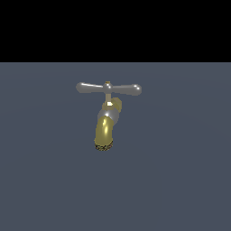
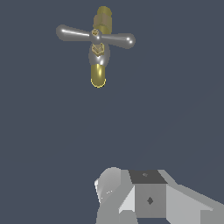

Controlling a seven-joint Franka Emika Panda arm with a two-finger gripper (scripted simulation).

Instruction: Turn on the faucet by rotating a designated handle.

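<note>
Well short of the faucet (image 1: pixel 107 118), my hand's state unreadable, I must first reach its handle (image 2: pixel 95 36).

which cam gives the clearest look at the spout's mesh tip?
The exterior view. There the faucet's dark mesh tip faces the camera below the brass spout, clear of the handle. The wrist view looks along the spout from the handle side, so it shows only the spout's rounded end, with no mesh visible.
</note>
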